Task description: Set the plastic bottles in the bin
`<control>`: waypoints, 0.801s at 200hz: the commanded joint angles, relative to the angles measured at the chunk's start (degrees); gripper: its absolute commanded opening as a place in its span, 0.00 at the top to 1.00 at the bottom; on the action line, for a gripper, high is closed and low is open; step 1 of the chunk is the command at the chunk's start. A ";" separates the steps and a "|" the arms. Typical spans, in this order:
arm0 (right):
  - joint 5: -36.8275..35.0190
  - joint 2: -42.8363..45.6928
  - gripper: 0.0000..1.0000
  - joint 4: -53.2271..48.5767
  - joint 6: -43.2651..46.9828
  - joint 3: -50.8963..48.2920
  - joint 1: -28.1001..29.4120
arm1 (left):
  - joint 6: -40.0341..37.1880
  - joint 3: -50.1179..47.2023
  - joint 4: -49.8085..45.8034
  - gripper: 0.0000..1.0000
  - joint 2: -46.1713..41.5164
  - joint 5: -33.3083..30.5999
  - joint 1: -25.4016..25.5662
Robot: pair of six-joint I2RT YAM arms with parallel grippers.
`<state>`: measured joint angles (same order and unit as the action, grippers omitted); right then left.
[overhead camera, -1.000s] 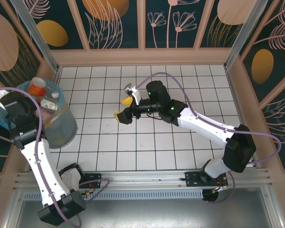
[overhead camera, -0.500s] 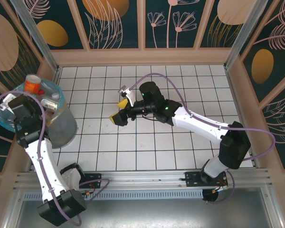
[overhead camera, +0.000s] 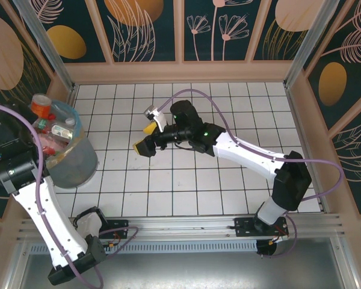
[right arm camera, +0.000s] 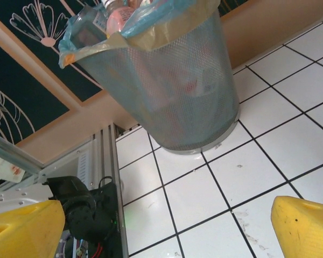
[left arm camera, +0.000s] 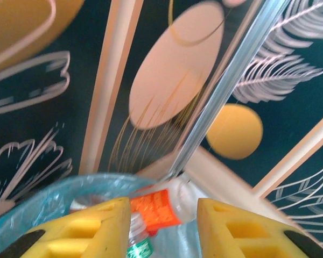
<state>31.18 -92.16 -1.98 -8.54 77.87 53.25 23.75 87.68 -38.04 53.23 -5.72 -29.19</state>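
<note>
Now L tool (left arm camera: 164, 217) parted above bin (overhead camera: 79, 164) of bottles (overhead camera: 42, 109) by corner post (overhead camera: 42, 42), R tool (overhead camera: 145, 137) wide open.

Grey mesh bin (right arm camera: 172, 91) with blue liner (right arm camera: 78, 37); white floor (right arm camera: 269, 172) gridded black.

Orange-labelled bottle (left arm camera: 160, 210) shows between the parted yellow fingers (left arm camera: 97, 228) — inside the blue-bagged bin (left arm camera: 43, 200), patterned wall (left arm camera: 172, 80) beyond
</note>
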 commanded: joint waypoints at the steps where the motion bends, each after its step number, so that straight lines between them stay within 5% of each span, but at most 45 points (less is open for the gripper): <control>1: -5.70 1.34 0.01 -1.88 -2.76 2.93 -0.50 | -0.20 4.58 -1.69 0.60 1.43 6.01 0.04; 35: -6.48 3.80 0.02 -3.24 -8.19 2.57 -7.88 | 4.02 8.75 3.04 0.62 3.06 18.05 0.26; 70: -6.79 6.44 0.02 -4.00 -11.98 -0.60 -18.72 | 4.88 10.49 6.01 0.65 5.50 20.57 5.03; 94: -9.83 7.72 0.02 -6.70 -10.97 -1.71 -24.89 | 2.97 9.97 7.29 0.66 8.24 13.54 16.76; 128: -14.54 10.63 0.01 -8.12 -9.72 -5.63 -32.63 | -4.34 10.23 9.35 0.64 18.78 -8.59 46.04; 160: -16.37 14.20 0.01 -6.33 -9.41 -12.92 -39.94 | -4.75 0.97 21.31 0.62 25.19 -5.71 55.09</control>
<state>18.06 -81.58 -8.43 -18.37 69.58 17.45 21.85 95.55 -26.17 75.94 -7.81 21.91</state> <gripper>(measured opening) 0.990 0.379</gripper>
